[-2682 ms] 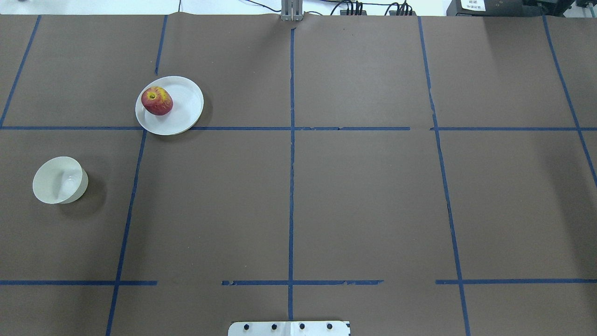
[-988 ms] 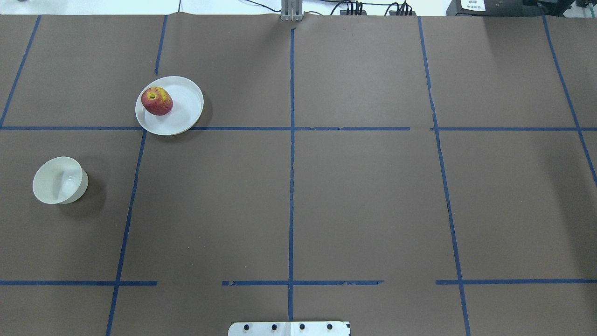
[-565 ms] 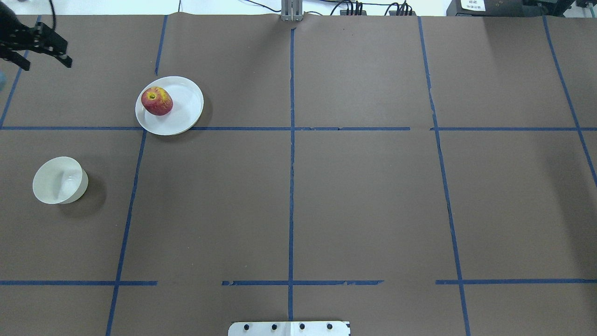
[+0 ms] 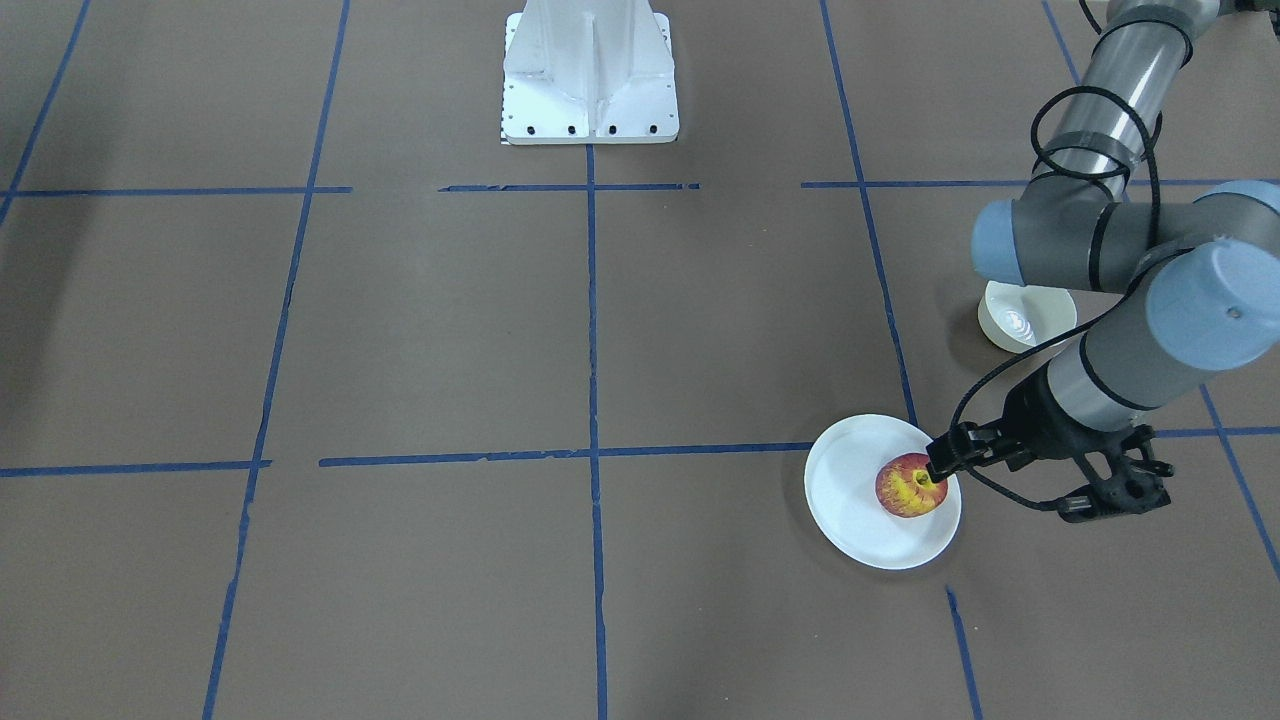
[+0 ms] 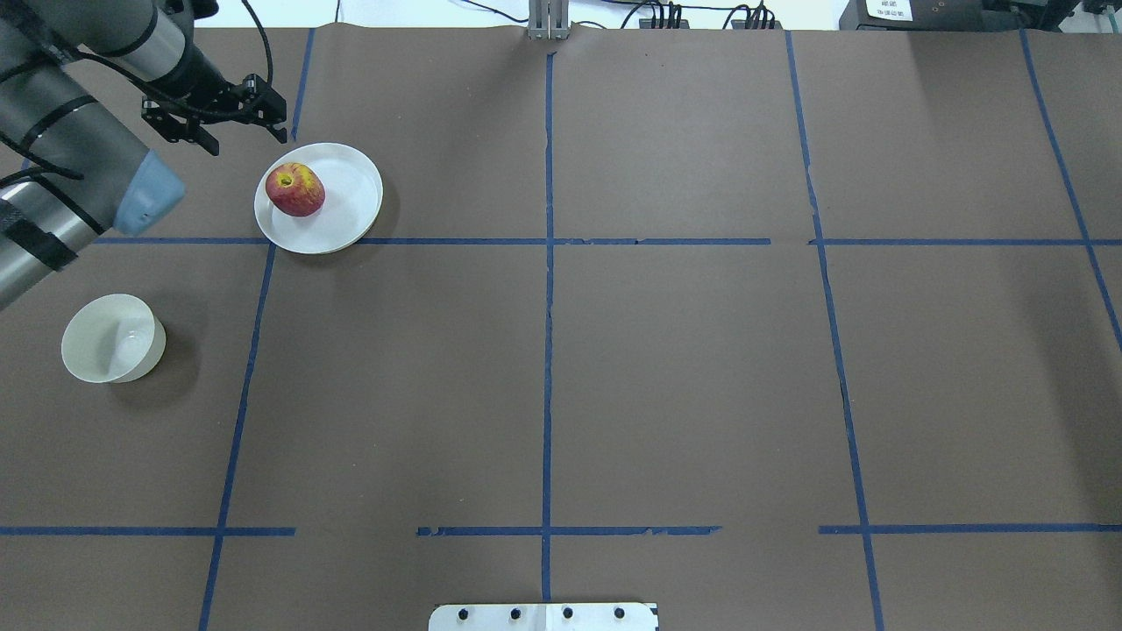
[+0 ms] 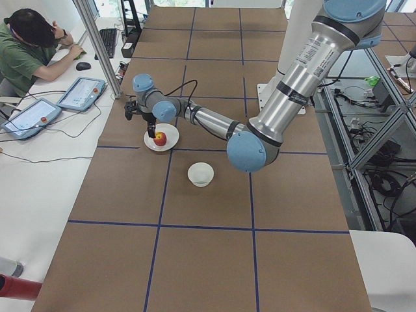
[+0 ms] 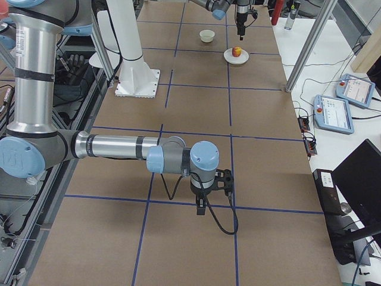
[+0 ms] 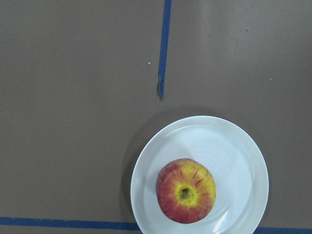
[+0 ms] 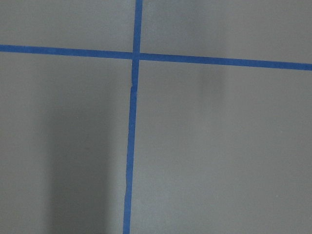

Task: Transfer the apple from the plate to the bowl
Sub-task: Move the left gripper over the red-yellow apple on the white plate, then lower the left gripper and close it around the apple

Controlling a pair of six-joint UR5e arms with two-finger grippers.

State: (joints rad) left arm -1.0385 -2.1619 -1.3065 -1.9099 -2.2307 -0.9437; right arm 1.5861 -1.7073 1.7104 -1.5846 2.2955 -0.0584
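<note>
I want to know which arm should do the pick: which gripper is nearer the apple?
Left. The left gripper hovers close above the apple, near the plate's rim. The right gripper hangs far off, towards the table's opposite end, over brown paper.

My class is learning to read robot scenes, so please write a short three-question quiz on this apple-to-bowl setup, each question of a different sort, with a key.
1. True or false: the apple sits in the bowl.
2. The left gripper has its fingers: A) shut on the apple; B) open, holding nothing; C) clamped on the bowl.
3. Fill in: the apple's stem dimple faces ____.
Key: 1 false, it lies on the plate; 2 B; 3 up.
</note>
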